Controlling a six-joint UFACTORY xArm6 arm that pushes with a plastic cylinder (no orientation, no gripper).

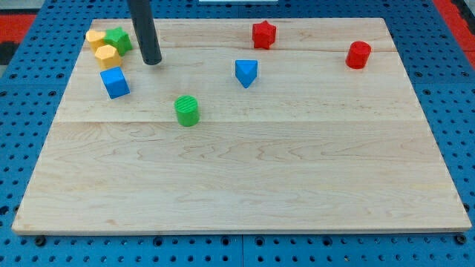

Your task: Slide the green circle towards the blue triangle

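The green circle is a ribbed green cylinder left of the board's middle. The blue triangle lies up and to the right of it, well apart. My tip is at the upper left of the board, up and to the left of the green circle, not touching it. It stands between the blue cube and the blue triangle, just right of the yellow blocks.
A green star-like block and two yellow blocks cluster at the top left corner. A red star sits at the top middle and a red cylinder at the top right. The wooden board rests on a blue pegboard.
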